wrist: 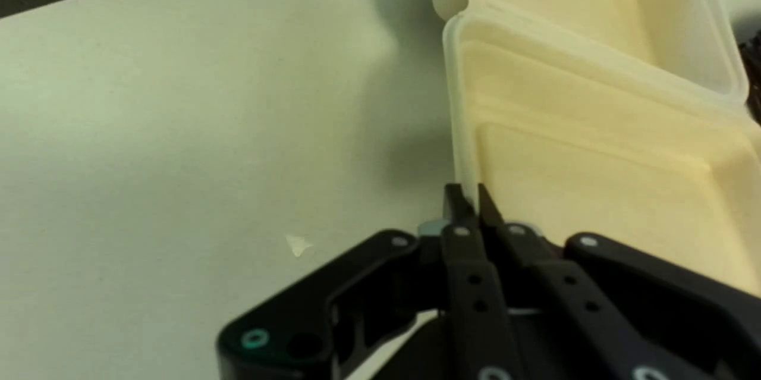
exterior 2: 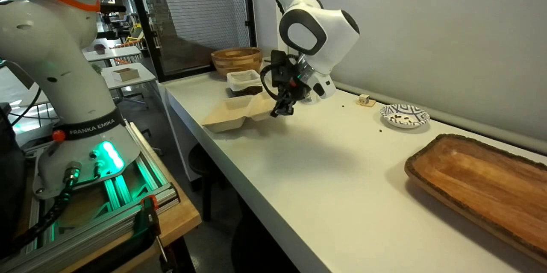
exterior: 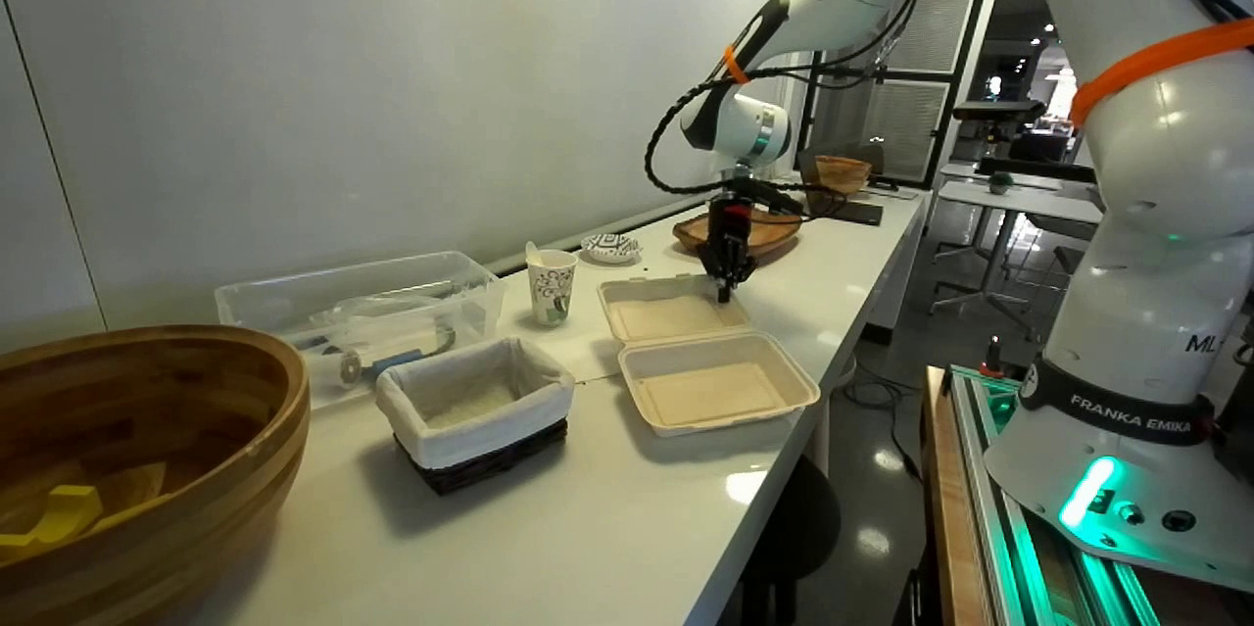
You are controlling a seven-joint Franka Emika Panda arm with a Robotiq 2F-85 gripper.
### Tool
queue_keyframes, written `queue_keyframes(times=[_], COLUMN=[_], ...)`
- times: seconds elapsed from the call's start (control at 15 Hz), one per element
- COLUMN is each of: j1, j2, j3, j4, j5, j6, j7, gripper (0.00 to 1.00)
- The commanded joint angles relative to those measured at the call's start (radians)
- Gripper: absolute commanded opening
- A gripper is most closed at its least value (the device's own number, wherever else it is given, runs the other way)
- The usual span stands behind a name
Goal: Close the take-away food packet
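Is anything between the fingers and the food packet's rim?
Nothing visible: the wrist view shows the food packet's rim running directly between the fingers, which are nearly together.

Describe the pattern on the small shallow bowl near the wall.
The bowl is white with dark blue angular lines, clearest in an exterior view.

Take-away food packet (exterior: 715,386): beige
Fingers (wrist: 467,252): black
Counter (exterior 2: 307,187): white
Small bowl (exterior 2: 405,110): white, blue geometric lines
Cup (exterior: 554,291): white, dark swirls
Arm (exterior: 1161,205): white, 2 orange bands (exterior: 1161,65)
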Motion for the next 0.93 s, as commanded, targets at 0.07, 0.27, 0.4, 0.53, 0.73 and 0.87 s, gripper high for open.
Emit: queue_keyframes(times=[0.07,0.27,0.4,0.53,0.73,0.87], j1=[-0.062,-0.112,-0.146,-0.182,-0.23,-0.25], j2=[-0.184,-0.258,-0.271,-0.264,-0.219,-0.187], j3=[-0.05,-0.109,-0.153,-0.18,-0.19,-0.184], j4=[-0.166,-0.211,-0.224,-0.233,-0.227,-0.225], j5=[0.109,0.182,0.237,0.312,0.423,0.481], j6=[0.073,0.079,0.096,0.145,0.206,0.253], j7=[-0.035,-0.086,-0.133,-0.196,-0.278,-0.316], gripper=[0.01,0.01,0.01,0.01,0.01,0.01])
